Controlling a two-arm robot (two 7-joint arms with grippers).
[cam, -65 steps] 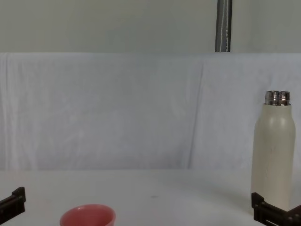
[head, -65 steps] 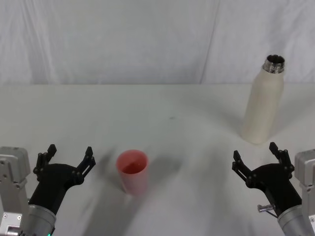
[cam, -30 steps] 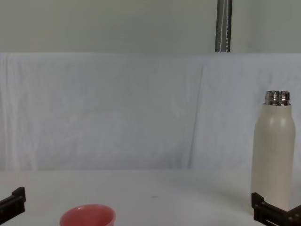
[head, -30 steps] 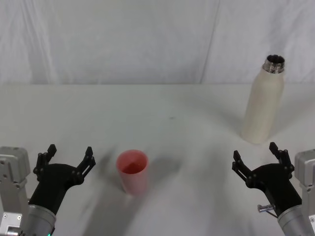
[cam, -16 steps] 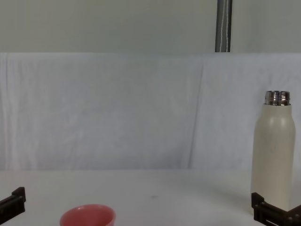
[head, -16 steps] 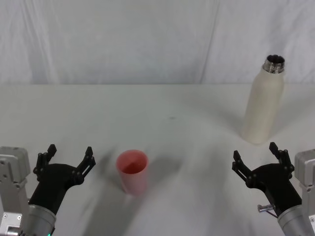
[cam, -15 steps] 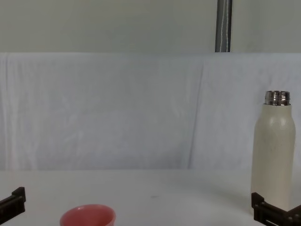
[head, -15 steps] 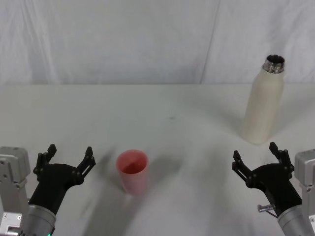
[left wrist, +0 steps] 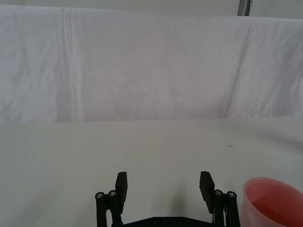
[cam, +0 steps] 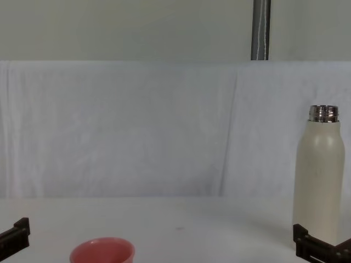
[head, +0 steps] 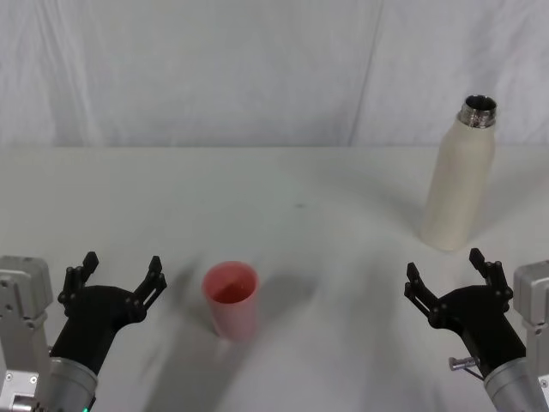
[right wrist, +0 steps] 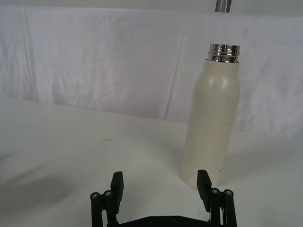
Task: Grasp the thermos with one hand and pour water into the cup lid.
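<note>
The thermos (head: 457, 187) has a matt cream-white body with faint specks and a glossy, threaded steel neck; it stands just beyond the open jaws of the right gripper (head: 447, 274). The cup lid looks like smooth, matt pink plastic, beside the open jaws of the left gripper (head: 117, 273). Both grippers are matt black. The table (head: 274, 197) is matt white; the backdrop (head: 214, 69) is creased white cloth.

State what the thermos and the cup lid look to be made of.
Thermos: likely steel with a matte cream coating; the bare threaded neck shines like metal. Cup lid: probably plastic, smooth salmon-pink with a dull sheen and even colour, though its look alone cannot confirm this.
</note>
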